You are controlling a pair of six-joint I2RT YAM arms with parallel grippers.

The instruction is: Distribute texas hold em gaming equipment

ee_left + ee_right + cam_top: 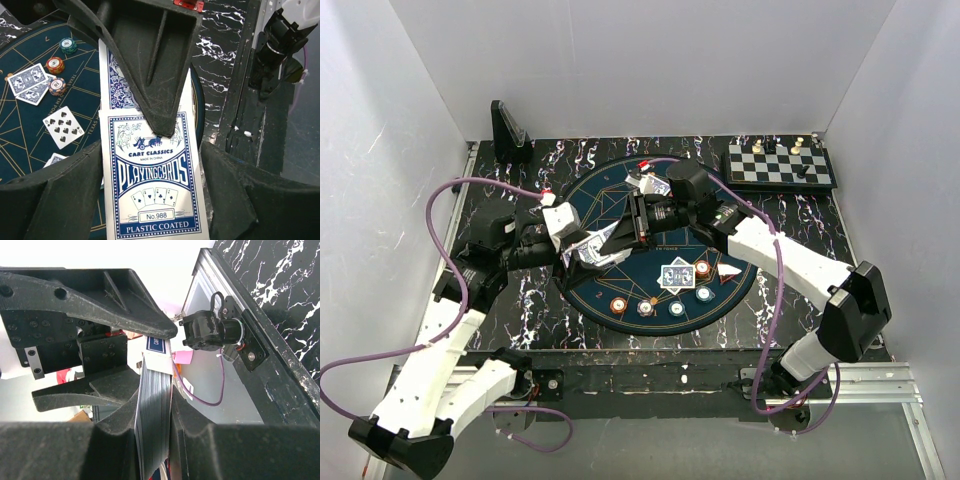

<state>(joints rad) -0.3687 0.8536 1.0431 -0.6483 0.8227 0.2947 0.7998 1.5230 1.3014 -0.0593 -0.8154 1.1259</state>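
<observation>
As left fingers clamp a rectangular box, right fingers pinch cards.

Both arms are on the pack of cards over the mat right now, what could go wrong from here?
1. The left gripper clamps the card box while the right gripper pinches the deck edge-on; a skewed pull could fan cards out and spill them.
2. A spill would likely land on the chips and the eight of spades on the mat, disturbing that layout.
3. The two grippers' fingers sit very close and might knock together.
</observation>
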